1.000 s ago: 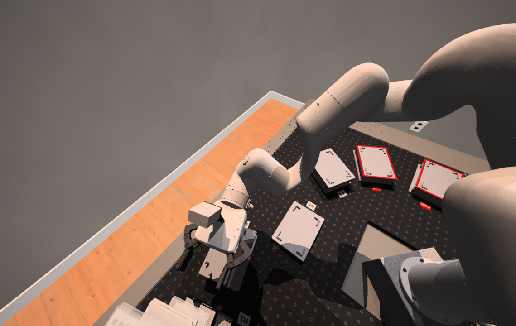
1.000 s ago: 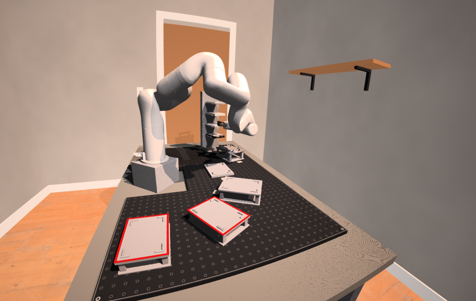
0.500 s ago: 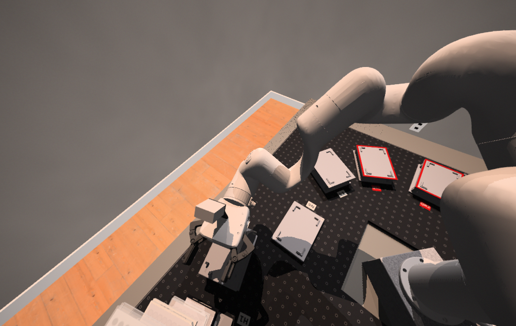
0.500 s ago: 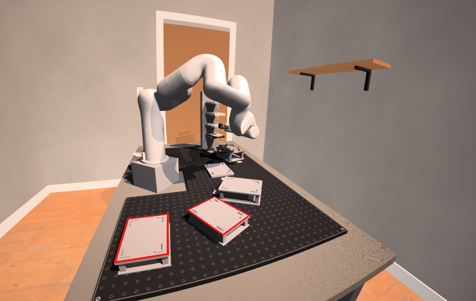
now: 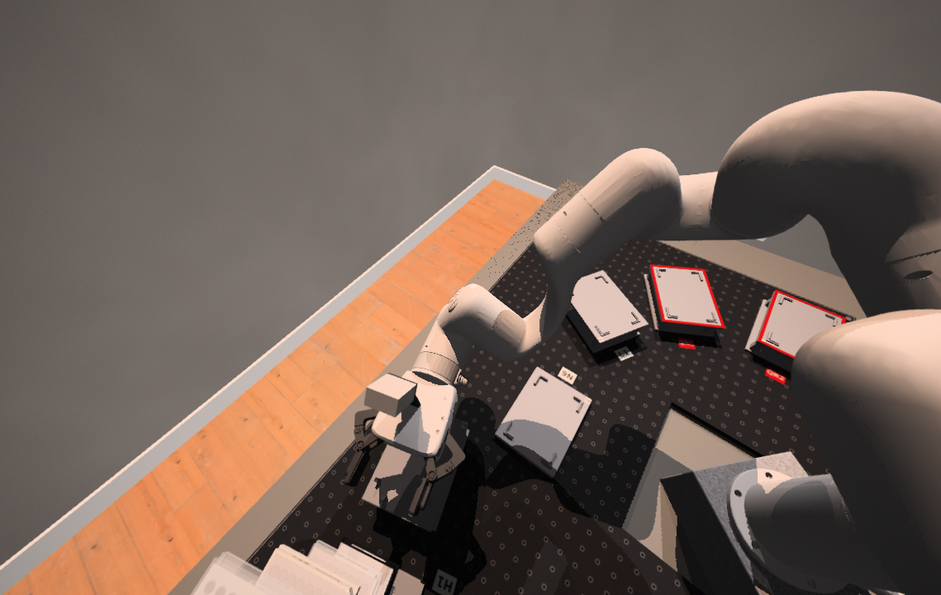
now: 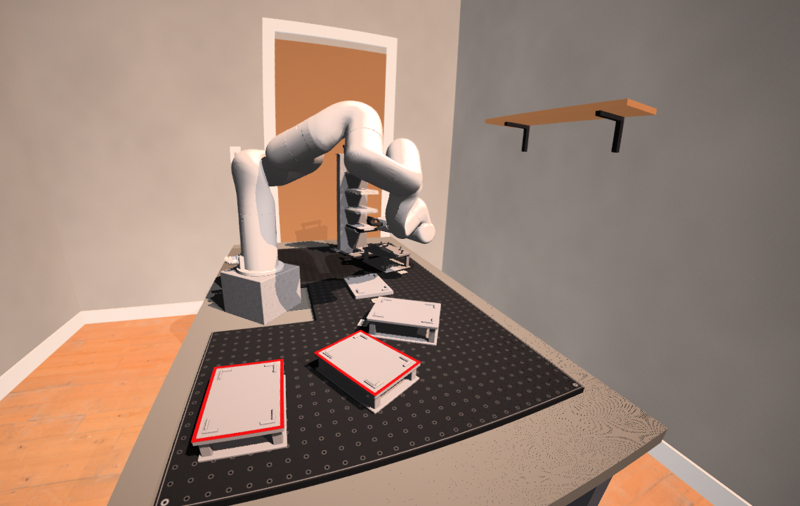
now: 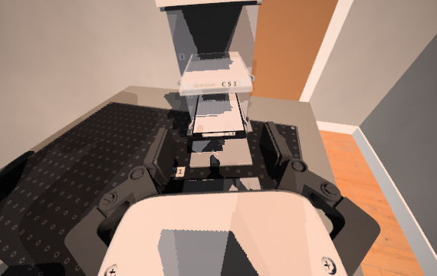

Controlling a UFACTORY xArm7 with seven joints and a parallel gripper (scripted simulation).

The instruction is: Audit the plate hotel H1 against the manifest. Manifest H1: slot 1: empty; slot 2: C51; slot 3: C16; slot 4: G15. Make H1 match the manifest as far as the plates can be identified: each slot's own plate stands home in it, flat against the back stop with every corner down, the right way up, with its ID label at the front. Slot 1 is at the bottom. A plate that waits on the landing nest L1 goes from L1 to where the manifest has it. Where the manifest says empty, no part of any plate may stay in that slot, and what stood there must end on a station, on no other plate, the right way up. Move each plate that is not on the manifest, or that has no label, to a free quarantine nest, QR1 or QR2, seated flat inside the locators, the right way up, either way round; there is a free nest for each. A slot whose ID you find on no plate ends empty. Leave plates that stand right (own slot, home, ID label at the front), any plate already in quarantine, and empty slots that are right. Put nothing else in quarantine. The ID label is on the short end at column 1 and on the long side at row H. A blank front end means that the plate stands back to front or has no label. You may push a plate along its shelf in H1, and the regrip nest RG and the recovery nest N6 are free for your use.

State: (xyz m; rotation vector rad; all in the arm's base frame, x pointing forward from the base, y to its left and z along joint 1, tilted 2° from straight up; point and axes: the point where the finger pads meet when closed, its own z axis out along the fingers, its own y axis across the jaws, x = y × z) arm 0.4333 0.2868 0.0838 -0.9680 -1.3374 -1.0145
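Looking at the translucent rectangular plate labelled C51 (image 7: 215, 77) on a shelf of the grey plate hotel (image 7: 175, 34), I'd guess it's light, rigid, slippery plastic, so the wide-open, empty black gripper (image 7: 218, 147) should pinch its long sides.

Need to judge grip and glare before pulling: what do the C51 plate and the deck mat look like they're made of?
C51 plate: looks like clear, glossy plastic, since the shelf behind shows through it. Deck mat: matte black sheet with a regular grid of ringed holes, probably a coated breadboard; no glare visible. The gripper is open.
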